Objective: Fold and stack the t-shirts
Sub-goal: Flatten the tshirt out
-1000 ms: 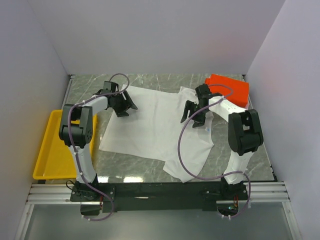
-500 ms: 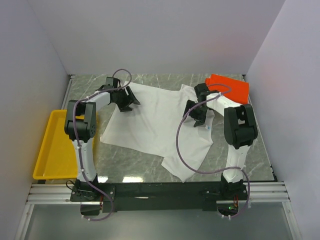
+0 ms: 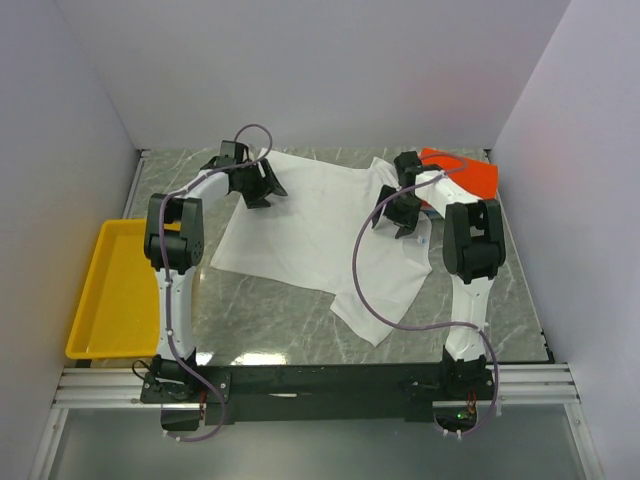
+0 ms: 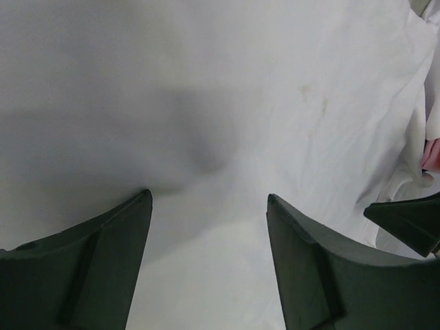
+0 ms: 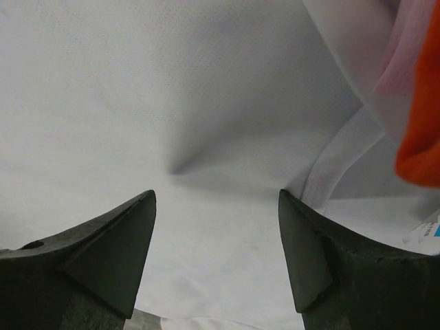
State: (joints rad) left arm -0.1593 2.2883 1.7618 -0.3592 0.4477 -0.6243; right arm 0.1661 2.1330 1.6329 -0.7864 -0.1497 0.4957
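Note:
The large white t-shirt [image 3: 310, 225] lies spread on the marble table, with one part trailing toward the near right. My left gripper [image 3: 258, 186] is open, its jaws pressed down on the shirt's far left part; white cloth [image 4: 206, 103] fills that wrist view under the gripper [image 4: 208, 199]. My right gripper [image 3: 398, 213] is open on the shirt's right part near the collar [image 5: 337, 158], as its wrist view [image 5: 216, 196] shows. The light-blue label [image 5: 430, 230] shows there. The folded orange-red shirt [image 3: 468, 176] lies at the far right, with a pink shirt [image 5: 405, 62] under it.
A yellow tray [image 3: 108, 290] sits on the table's left part. White walls close in the back and both sides. Bare marble [image 3: 270, 315] shows in front of the shirt. The right gripper's dark finger [image 4: 407, 221] shows in the left wrist view.
Both grippers have moved toward the back of the table, and the white shirt has slid back with them. Its near hem has left the front edge.

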